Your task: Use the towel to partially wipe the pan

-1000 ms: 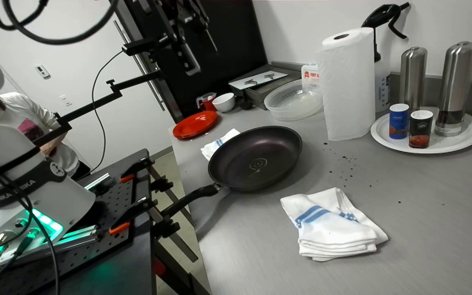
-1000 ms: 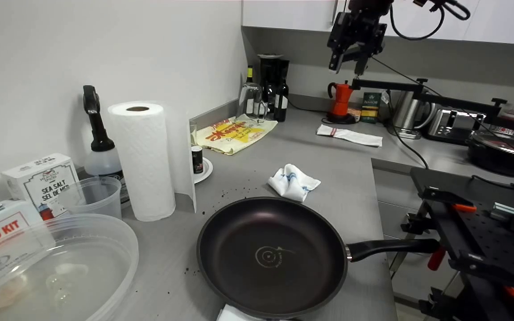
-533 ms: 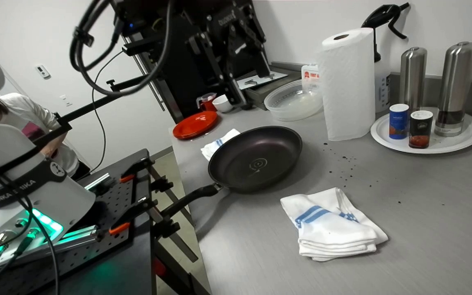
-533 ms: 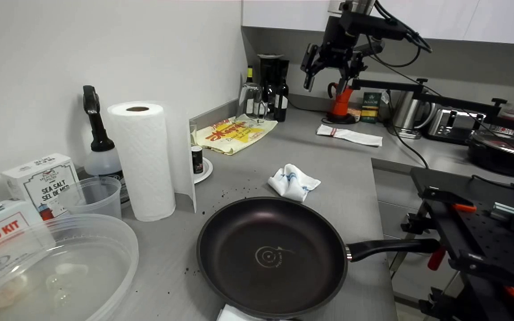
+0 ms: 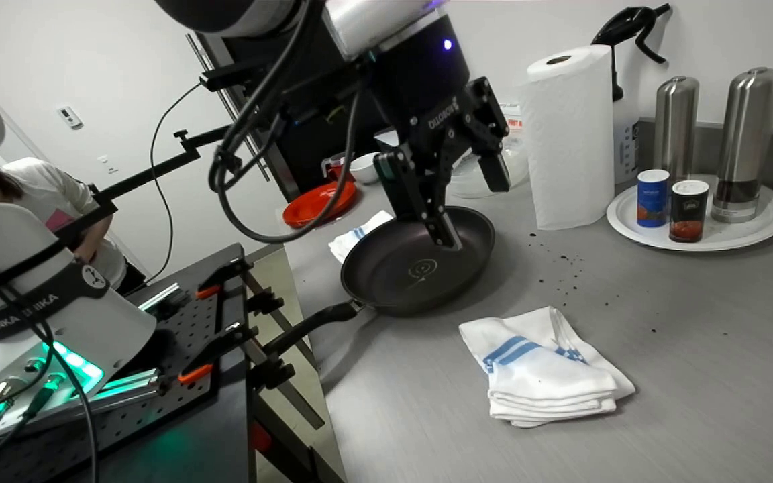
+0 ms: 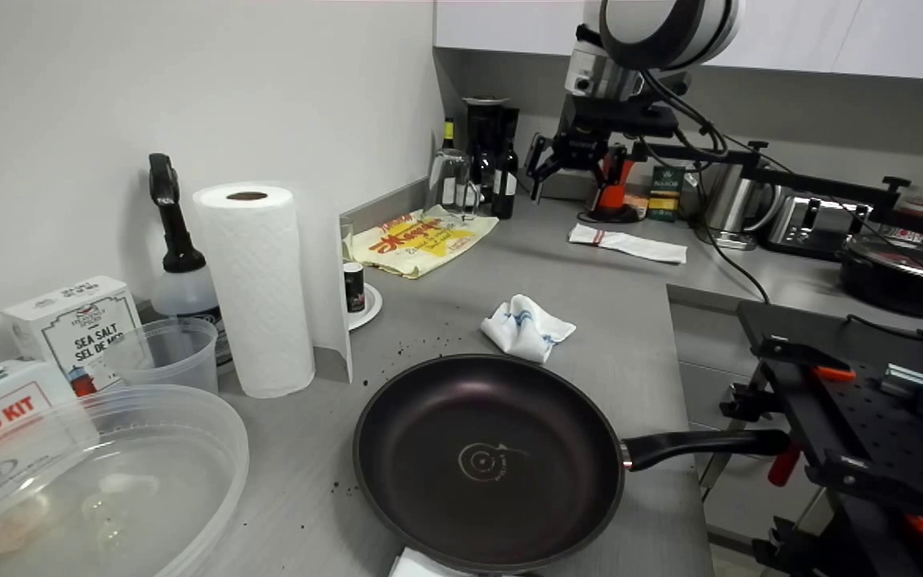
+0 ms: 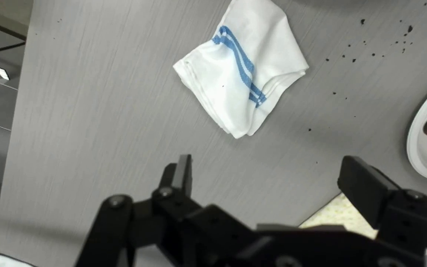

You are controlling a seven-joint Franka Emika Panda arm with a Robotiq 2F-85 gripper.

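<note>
The towel (image 7: 242, 70), at twelve o'clock from the spread jaws in the wrist view, is not yet grasped, and the pan (image 6: 489, 473) is judged unwiped.

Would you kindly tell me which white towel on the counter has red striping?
The narrow towel near the red moka pot; the squarish towel and the partly hidden towel, on opposite sides of the pan, are striped blue.

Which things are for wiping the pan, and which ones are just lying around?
Probably for the job:
black pan
folded blue-striped towel in the wrist view
open gripper

Probably just lying around:
paper towel roll
red plate
spray bottle
sea salt box
red-striped towel
</note>
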